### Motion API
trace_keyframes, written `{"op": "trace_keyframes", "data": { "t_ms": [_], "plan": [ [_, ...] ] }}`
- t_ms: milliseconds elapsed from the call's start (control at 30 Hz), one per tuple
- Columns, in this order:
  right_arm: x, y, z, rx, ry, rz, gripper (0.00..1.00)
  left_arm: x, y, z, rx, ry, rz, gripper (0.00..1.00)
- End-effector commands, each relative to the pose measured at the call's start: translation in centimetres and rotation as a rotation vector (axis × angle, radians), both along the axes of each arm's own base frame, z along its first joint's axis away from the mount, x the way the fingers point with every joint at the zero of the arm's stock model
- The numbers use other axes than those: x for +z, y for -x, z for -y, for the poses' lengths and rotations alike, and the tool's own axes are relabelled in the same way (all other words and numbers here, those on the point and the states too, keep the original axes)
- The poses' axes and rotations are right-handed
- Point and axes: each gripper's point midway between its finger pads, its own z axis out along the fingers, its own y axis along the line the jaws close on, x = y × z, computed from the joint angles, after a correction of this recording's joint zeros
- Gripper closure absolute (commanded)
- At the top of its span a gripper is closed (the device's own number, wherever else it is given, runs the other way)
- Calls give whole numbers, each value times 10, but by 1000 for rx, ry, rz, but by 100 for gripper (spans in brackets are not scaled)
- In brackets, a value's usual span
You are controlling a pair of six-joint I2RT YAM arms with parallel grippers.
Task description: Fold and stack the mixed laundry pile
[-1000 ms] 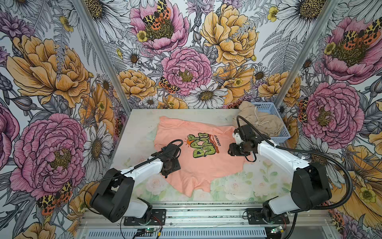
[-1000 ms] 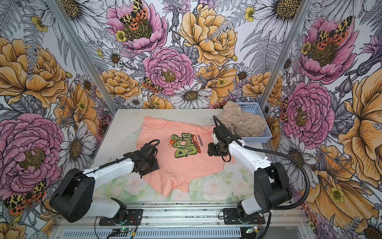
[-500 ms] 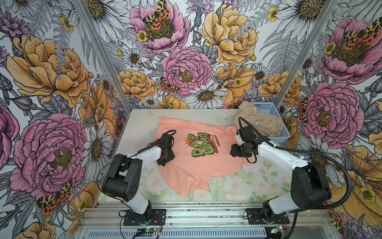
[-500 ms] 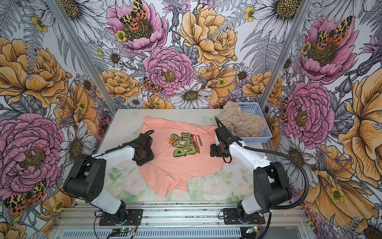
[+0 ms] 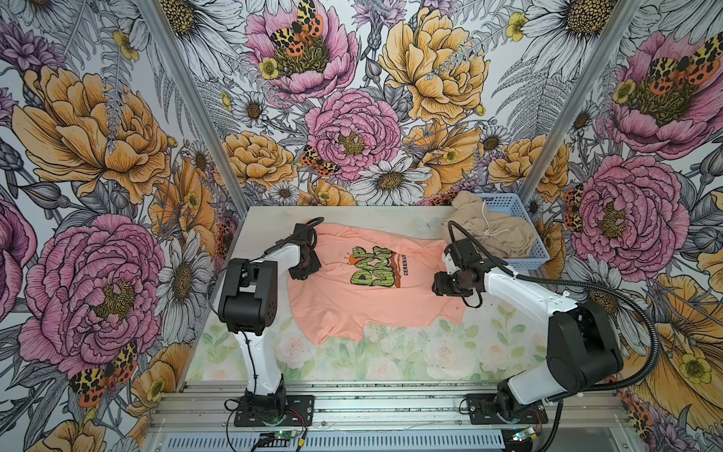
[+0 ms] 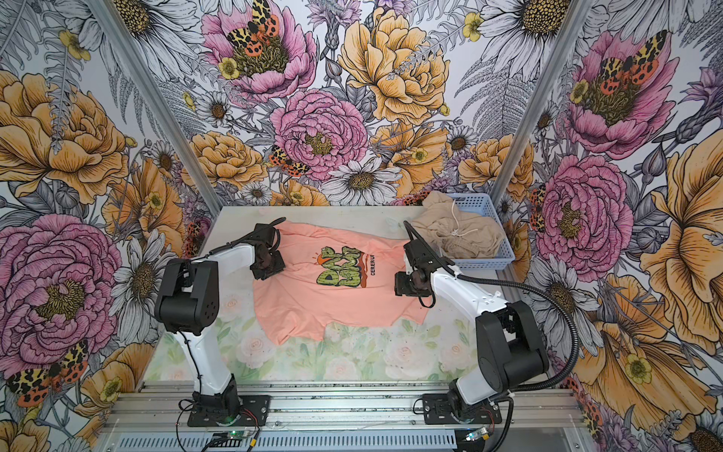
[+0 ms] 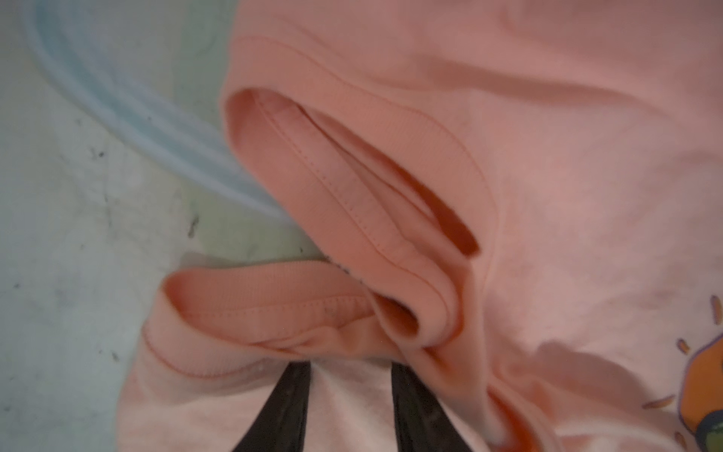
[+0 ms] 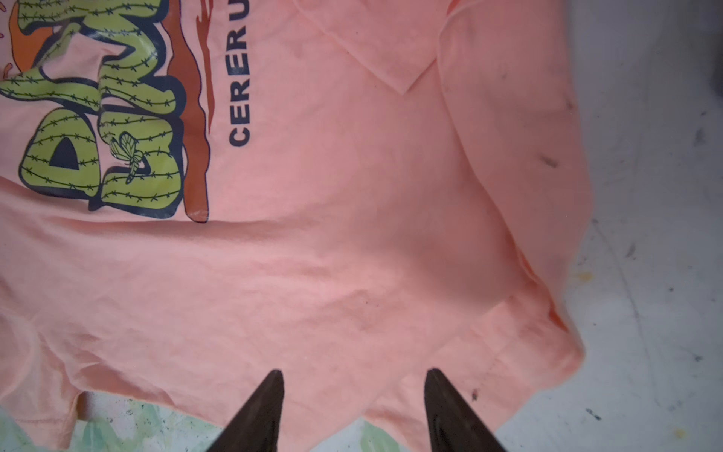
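Left gripper [image 5: 306,269] has slid up to the collar [image 7: 332,184] of the pink shirt [image 5: 352,309] spread mid-table — fingers [image 7: 291,407] parted, tips under the fold, grip unclear — while the right gripper [image 8: 354,375] hovers open at its right edge; pinching one layer could bunch it askew.

peach t-shirt [image 5: 352,309] spread graphic-up; beige garment [image 5: 497,235] heaped in basket [image 5: 505,201]

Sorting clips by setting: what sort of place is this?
Probably a robot test booth, not a home: floral-print walls close in a small table, two arms are bolted to a metal rail at its front, and the T-shirt and basket look like staged props.
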Motion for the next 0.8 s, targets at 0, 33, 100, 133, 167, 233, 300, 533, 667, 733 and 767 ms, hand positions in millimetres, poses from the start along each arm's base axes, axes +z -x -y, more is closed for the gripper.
{"op": "trace_keyframes", "data": {
  "t_ms": [0,33,100,133,167,233,300,533,667,733,767],
  "plan": [
    [1,-4,-5,10,-12,11,40,8,-4,1,-38,24,6,44],
    [2,-1,-2,3,1,7,40,20,-3,4,-42,22,30,36],
    [-1,7,10,-26,49,-10,39,42,9,9,-57,0,60,27],
    [-3,13,19,-55,78,-21,38,57,20,11,-59,-13,80,24],
    [-5,19,26,-81,93,-29,37,61,32,14,-62,-18,79,22],
    [-11,31,36,-134,93,-53,36,63,64,19,-51,-4,71,20],
    [-17,41,41,-173,88,-73,36,60,92,25,-32,26,64,19],
    [-42,66,43,-237,52,-129,46,48,157,39,2,60,57,19],
    [-51,63,37,-248,8,-147,52,50,160,36,6,40,58,19],
    [-56,64,36,-258,-2,-159,58,53,159,35,4,34,60,19],
    [-58,65,36,-263,-2,-160,59,55,159,35,3,34,63,19]
  ]
}}
